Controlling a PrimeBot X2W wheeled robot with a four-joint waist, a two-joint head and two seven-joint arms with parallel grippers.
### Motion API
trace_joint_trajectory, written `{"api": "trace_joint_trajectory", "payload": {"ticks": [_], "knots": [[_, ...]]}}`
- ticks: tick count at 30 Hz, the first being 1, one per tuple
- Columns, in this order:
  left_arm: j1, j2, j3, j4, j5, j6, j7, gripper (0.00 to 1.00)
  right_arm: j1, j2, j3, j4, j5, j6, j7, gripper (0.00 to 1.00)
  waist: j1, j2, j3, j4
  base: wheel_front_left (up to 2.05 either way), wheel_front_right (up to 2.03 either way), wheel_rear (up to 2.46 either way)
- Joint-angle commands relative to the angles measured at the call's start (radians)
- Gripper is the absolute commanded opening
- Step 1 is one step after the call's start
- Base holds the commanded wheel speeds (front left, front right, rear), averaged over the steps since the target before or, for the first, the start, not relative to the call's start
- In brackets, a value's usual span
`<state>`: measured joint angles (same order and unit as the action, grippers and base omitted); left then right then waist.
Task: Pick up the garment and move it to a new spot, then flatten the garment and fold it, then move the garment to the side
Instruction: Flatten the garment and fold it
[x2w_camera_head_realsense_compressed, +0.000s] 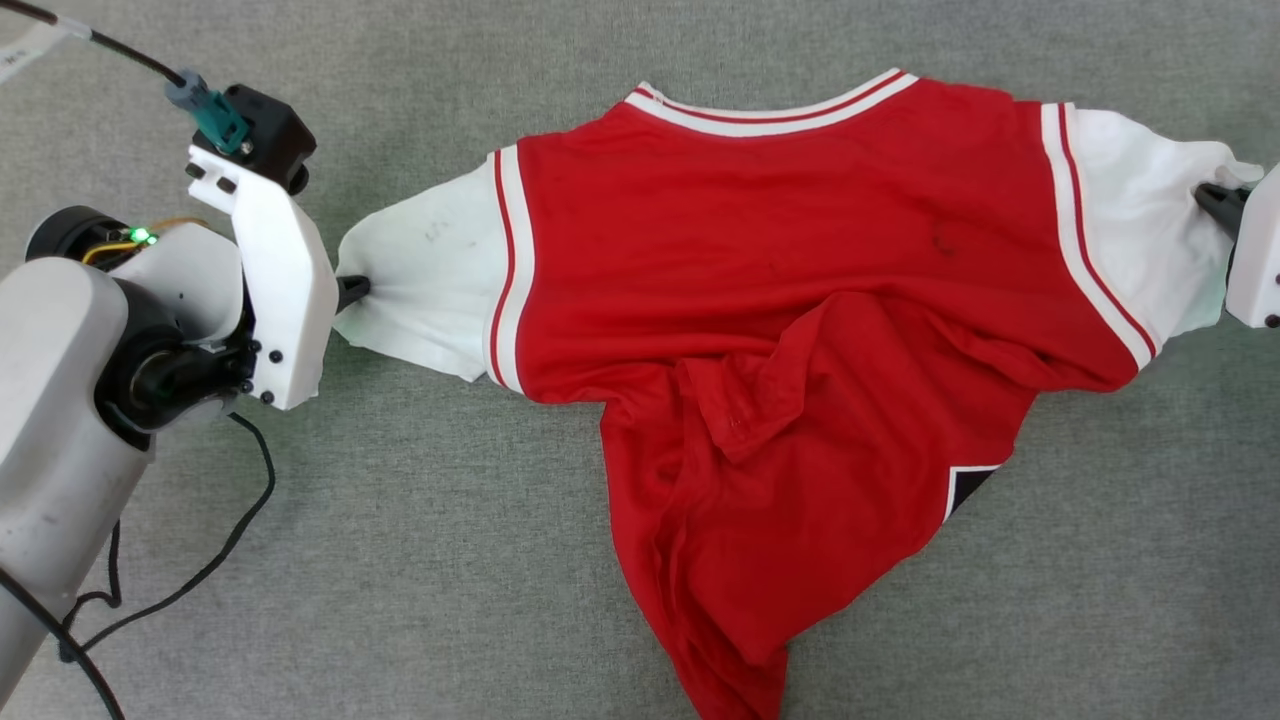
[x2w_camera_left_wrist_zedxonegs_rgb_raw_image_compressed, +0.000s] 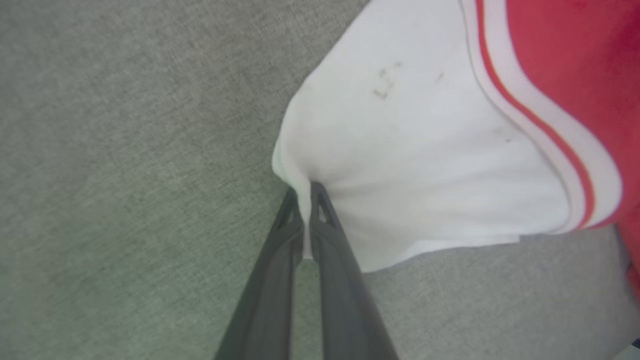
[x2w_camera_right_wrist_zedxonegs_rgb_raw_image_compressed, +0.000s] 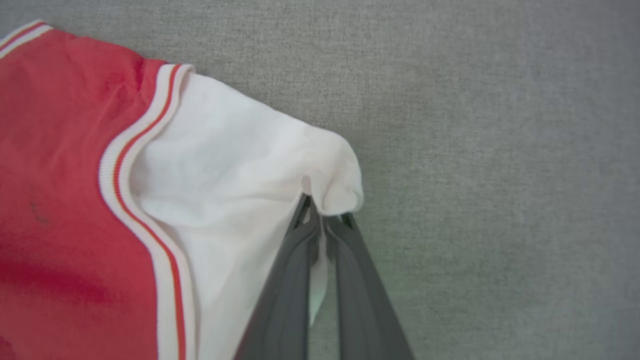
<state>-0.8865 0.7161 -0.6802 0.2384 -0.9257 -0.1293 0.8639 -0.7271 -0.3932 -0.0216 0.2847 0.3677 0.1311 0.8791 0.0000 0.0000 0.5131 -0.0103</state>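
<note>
Spreading hold: left gripper (x2w_camera_left_wrist_zedxonegs_rgb_raw_image_compressed: 305, 192) and right gripper (x2w_camera_right_wrist_zedxonegs_rgb_raw_image_compressed: 325, 210) each pinch a sleeve end of the garment (x2w_camera_head_realsense_compressed: 760, 240) spanning between them, presumably to flatten its crumpled lower half.

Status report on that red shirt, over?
Left gripper shut on one white sleeve. Right gripper shut on the other. Shirt flat up top, bunched below. Cable by left arm, off shirt.

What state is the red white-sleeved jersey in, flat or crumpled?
Partly spread: the red white-sleeved jersey lies flat across the shoulders, its lower half bunched and twisted.
</note>
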Motion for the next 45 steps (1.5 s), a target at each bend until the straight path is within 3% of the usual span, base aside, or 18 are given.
{"api": "trace_joint_trajectory", "payload": {"ticks": [1, 10, 17, 23, 33, 45], "knots": [[0.026, -0.015, -0.018, 0.021, 0.006, -0.001, -0.019, 0.00, -0.007, -0.010, 0.005, 0.004, 0.003, -0.001, -0.011, 0.00, 0.0000, 0.0000, -0.014, 0.001, 0.00, 0.00, 0.00], [0.013, -0.002, 0.033, 0.042, 0.042, -0.001, -0.239, 0.00, -0.016, -0.056, 0.057, 0.005, 0.031, -0.001, -0.082, 0.00, 0.0000, 0.0000, -0.126, 0.000, 0.00, 0.00, 0.00], [0.042, 0.051, 0.092, 0.028, 0.055, 0.003, -0.410, 0.00, -0.030, -0.086, 0.086, -0.030, 0.071, -0.001, -0.135, 0.00, 0.0000, 0.0000, -0.244, -0.009, 0.00, 0.00, 0.00], [0.079, 0.108, 0.153, -0.030, 0.075, 0.034, -0.529, 0.00, -0.050, -0.110, 0.103, -0.083, 0.106, -0.001, -0.177, 0.00, 0.0000, 0.0000, -0.339, -0.014, 0.00, 0.00, 0.00], [0.138, 0.213, 0.272, -0.182, 0.072, 0.101, -0.664, 0.00, -0.075, -0.156, 0.130, -0.209, 0.187, -0.001, -0.247, 0.00, 0.0000, 0.0000, -0.440, -0.018, 0.00, 0.00, 0.00], [0.184, 0.282, 0.377, -0.328, 0.066, 0.174, -0.741, 0.00, -0.087, -0.178, 0.135, -0.321, 0.215, -0.001, -0.298, 0.00, 0.0000, 0.0000, -0.456, -0.025, 0.00, 0.00, 0.00]]}}
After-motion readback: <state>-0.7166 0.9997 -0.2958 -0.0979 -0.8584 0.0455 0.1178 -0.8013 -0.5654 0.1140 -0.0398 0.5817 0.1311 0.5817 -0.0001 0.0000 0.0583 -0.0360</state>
